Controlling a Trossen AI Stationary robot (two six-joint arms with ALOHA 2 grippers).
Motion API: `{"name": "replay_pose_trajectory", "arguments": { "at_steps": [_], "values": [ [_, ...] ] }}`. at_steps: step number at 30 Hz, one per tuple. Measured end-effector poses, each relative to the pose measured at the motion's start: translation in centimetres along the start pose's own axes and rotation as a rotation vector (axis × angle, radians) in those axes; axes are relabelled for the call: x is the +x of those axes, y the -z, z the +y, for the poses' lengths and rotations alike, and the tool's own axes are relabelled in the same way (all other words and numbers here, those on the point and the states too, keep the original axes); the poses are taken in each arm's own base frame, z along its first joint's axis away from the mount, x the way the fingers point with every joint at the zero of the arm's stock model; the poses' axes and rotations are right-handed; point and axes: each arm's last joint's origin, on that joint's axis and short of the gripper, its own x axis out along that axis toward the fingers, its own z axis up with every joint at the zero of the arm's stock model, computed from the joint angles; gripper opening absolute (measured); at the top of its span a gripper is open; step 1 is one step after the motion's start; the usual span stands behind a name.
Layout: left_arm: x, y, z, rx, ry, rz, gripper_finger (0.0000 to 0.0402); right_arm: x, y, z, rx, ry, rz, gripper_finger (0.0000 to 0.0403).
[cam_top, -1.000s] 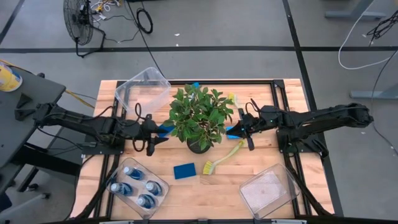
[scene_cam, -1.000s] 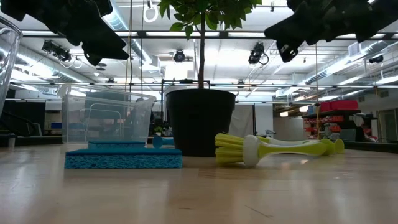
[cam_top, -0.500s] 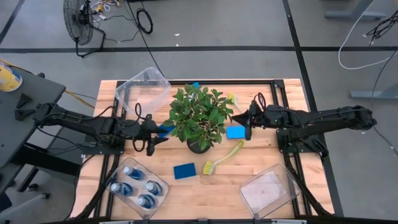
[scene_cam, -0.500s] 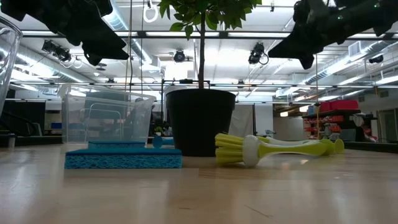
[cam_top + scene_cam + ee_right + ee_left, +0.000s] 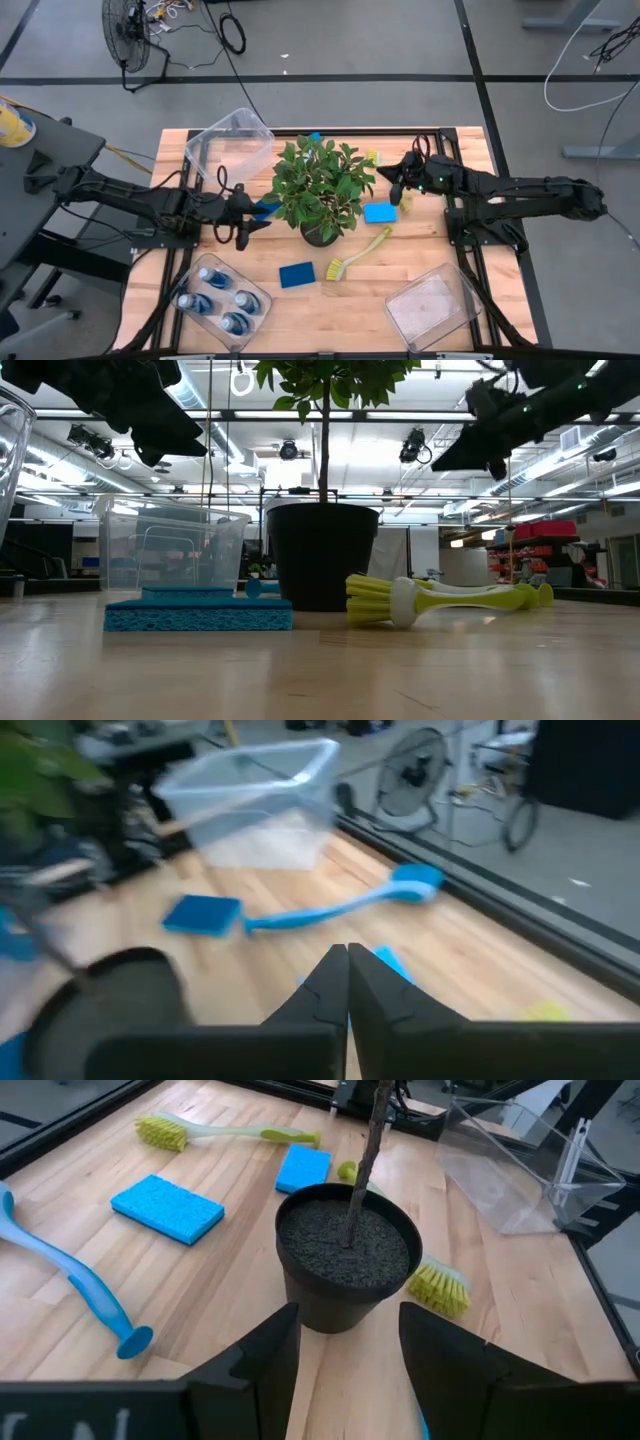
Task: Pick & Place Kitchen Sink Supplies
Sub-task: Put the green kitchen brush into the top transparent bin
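From the overhead camera I saw the right pincer (image 5: 396, 183) hanging above the tabletop (image 5: 400, 260) at about three o'clock of the potted plant (image 5: 320, 185), its fingers pressed together and carrying nothing. Just below it a blue sponge (image 5: 379, 212) lay flat on the wood, and a yellow-green dish brush (image 5: 357, 253) stretched toward five o'clock of the pot. A second blue sponge (image 5: 295, 274) lay at six o'clock of the plant. The left pincer (image 5: 246, 222) waited at nine o'clock of the plant, fingers parted and empty. Four blue bottles (image 5: 222, 300) stood in a clear bin (image 5: 262, 298) at seven o'clock; an empty-looking bin (image 5: 430, 308) sat at five o'clock and another (image 5: 228, 140) at eleven. The left wrist camera showed a blue-handled brush (image 5: 75, 1275) on the wood near the pot (image 5: 347, 1257).
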Motion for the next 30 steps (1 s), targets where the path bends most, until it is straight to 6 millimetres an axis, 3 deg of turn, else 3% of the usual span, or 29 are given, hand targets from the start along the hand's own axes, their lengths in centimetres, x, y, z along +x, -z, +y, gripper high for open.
{"name": "replay_pose_trajectory", "arguments": {
  "at_steps": [11, 22, 26, 30],
  "values": [
    [0.0, 0.0, 0.1, 0.000, -0.017, -0.006, 0.0177, -0.2, 2.7, -2.9, 0.047, 0.202, 0.311, 0.0009],
    [0.0, 0.0, 0.1, -0.001, -0.039, -0.013, 0.0177, -0.1, 2.7, -3.0, 0.144, 0.181, 0.319, 0.0010],
    [0.0, 0.0, 0.1, -0.046, -0.040, -0.013, 0.0177, 0.2, 2.9, -3.0, 0.136, 0.178, 0.338, 0.0029],
    [0.0, 0.1, 0.2, -0.072, -0.045, -0.001, 0.0177, 0.7, 3.4, -3.0, 0.130, 0.171, 0.381, 0.0073]
  ]
}}
